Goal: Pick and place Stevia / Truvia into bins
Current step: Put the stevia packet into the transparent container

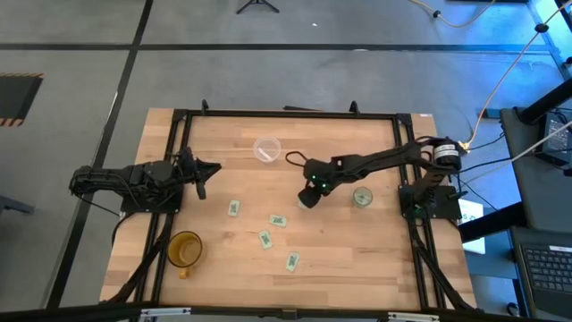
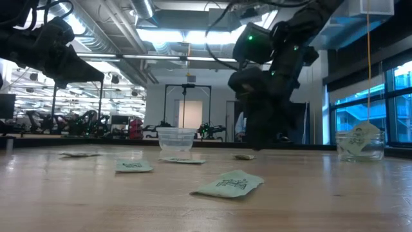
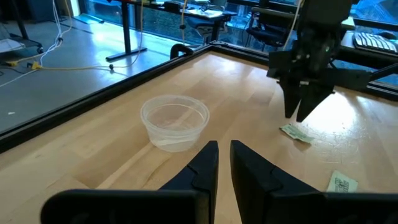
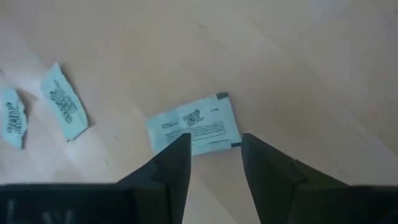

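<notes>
Hovering spread over a sachet (image 4: pixel 194 124), the right gripper (image 4: pixel 213 163) has loose sachets (image 1: pixel 265 238) and a small cup (clear) nearby; left gripper (image 3: pixel 223 163) barely parted, at the table's (image 1: pixel 357 259) left edge.

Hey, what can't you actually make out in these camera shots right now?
- High view: the sachet under the right end effector is hidden by the arm.
- Right wrist view: the sachet's near edge sits behind the fingers.
- Low view: the contents of the small cup are blurred.
- Every view: sachet print too small to read.
</notes>
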